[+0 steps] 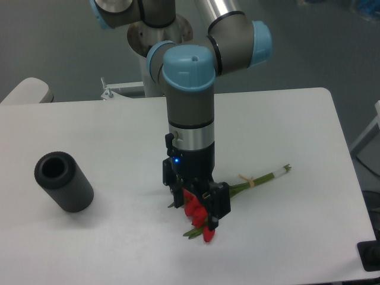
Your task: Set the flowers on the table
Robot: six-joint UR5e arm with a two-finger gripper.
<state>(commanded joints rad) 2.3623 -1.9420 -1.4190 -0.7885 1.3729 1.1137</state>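
Note:
The flowers (207,233), a small bunch of red tulips with green leaves, lie on the white table (285,119) at the front centre. Their long green stems (261,178), tied with string, point right and away. My gripper (196,214) points down at a slant over the red heads, well above the table. Its two fingers stand apart, so it looks open. The gripper body hides part of the blooms.
A dark grey cylinder (63,181) stands upright at the left of the table, its open end facing up. The robot base (160,29) stands behind the far edge. The table's right edge is close to the stem tips.

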